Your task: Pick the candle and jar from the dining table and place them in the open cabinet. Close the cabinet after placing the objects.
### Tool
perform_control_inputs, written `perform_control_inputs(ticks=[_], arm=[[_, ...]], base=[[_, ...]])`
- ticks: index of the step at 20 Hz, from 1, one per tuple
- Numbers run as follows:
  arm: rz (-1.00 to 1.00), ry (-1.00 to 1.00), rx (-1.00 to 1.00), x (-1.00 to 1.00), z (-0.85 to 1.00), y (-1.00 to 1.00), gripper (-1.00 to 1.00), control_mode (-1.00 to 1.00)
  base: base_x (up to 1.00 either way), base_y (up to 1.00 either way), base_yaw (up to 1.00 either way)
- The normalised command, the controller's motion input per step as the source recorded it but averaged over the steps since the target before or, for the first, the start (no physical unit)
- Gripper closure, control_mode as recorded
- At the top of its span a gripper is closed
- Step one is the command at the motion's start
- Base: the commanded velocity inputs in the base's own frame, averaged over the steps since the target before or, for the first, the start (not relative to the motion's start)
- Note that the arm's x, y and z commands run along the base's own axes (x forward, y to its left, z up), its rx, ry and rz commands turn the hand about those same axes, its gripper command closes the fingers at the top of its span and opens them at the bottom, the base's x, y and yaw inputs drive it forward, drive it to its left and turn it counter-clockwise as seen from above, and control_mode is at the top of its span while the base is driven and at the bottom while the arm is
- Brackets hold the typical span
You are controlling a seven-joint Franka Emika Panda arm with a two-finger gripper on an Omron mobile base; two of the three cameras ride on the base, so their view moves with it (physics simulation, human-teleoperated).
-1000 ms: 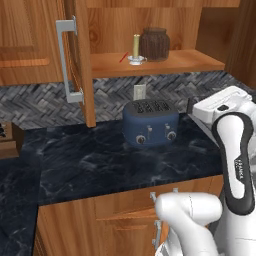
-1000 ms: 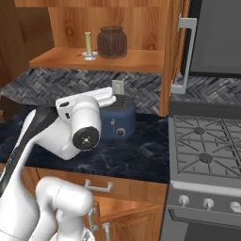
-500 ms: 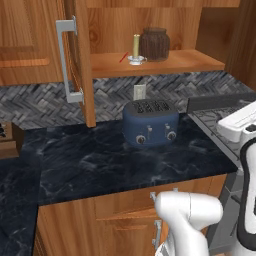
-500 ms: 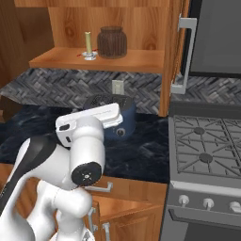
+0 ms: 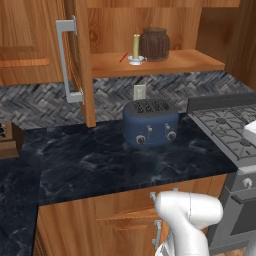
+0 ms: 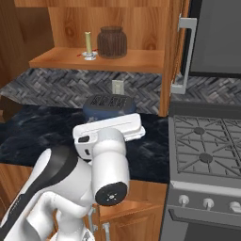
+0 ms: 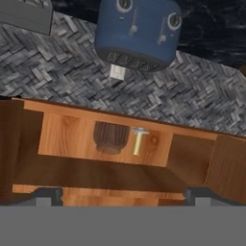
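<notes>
1. Two dark fingertips (image 7: 48, 196) of the gripper (image 7: 122, 197) are seen spread wide apart at the bottom of the hand view, released, with nothing held or touched between them.
2. Black veined counter (image 5: 100, 165) is seen below, with a blue toaster (image 5: 150, 122) set on it against the herringbone backsplash (image 5: 35, 102).
3. Higher up, the candle (image 5: 135, 49) and the jar (image 5: 154, 44) are seen side by side, upright on the shelf of the cabinet (image 5: 170, 62).
4. Its door (image 5: 80, 60) is seen standing open at the left; a stove (image 6: 207, 141) is seen at the right.
</notes>
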Motion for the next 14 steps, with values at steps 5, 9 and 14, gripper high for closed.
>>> perform_control_inputs(ticks=[5, 9, 14], arm=[[0.0, -0.05, 0.01, -0.24, -0.1, -0.59, -1.0, -1.0], [0.0, -0.08, 0.01, -0.27, -0.01, -0.65, -1.0, -1.0], [0.0, -0.08, 0.01, -0.1, 0.0, -0.68, -1.0, -1.0]], base=[[0.0, 0.0, 0.0], [0.0, 0.0, 0.0], [0.0, 0.0, 0.0]])
